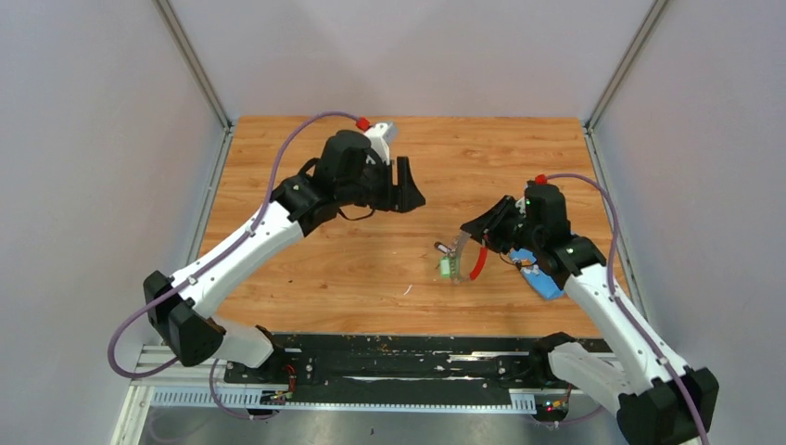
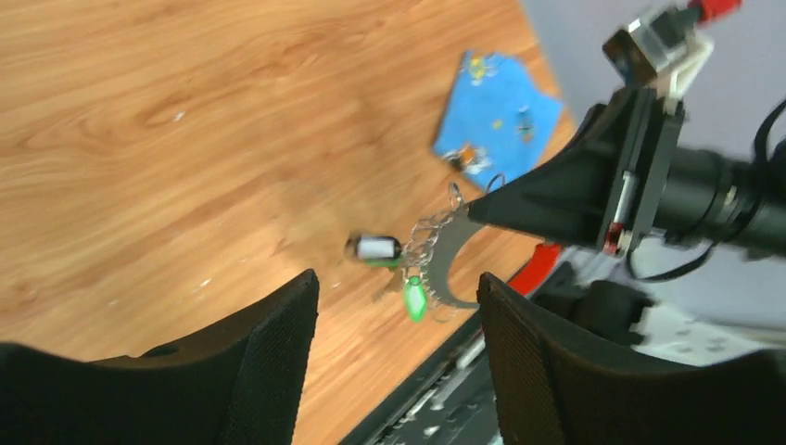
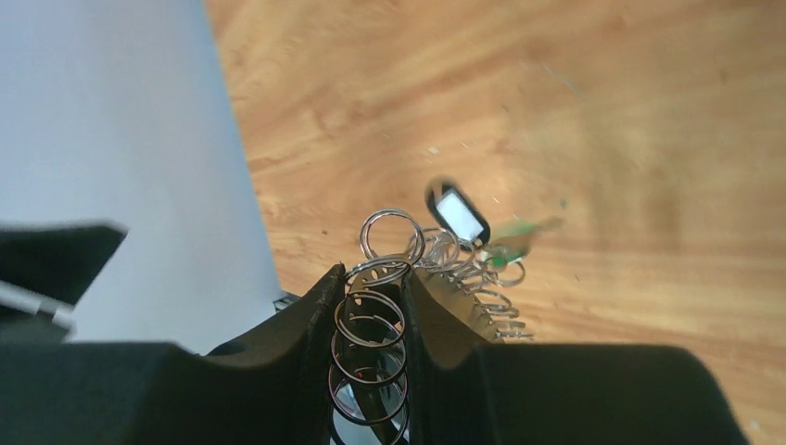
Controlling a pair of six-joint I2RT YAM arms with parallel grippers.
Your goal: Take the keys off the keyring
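My right gripper (image 1: pixel 475 232) is shut on the keyring (image 1: pixel 461 251), a silver toothed arc with a red sleeve (image 1: pixel 478 263), and holds it above the table. In the right wrist view its fingers (image 3: pixel 320 315) clamp the keyring (image 3: pixel 445 297) and its small split rings. The keys hang from it: a green one (image 1: pixel 449 268) (image 2: pixel 414 298) (image 3: pixel 510 243) and a pale tag with a dark rim (image 2: pixel 375 248) (image 3: pixel 459 215). My left gripper (image 1: pixel 411 190) (image 2: pixel 397 283) is open and empty, apart from the keyring (image 2: pixel 443 255), up and to its left.
A blue cloth (image 1: pixel 539 275) (image 2: pixel 496 111) with small bits on it lies on the wooden table (image 1: pixel 352 269) under the right wrist. The black base rail (image 1: pixel 399 357) runs along the near edge. Grey walls close in both sides.
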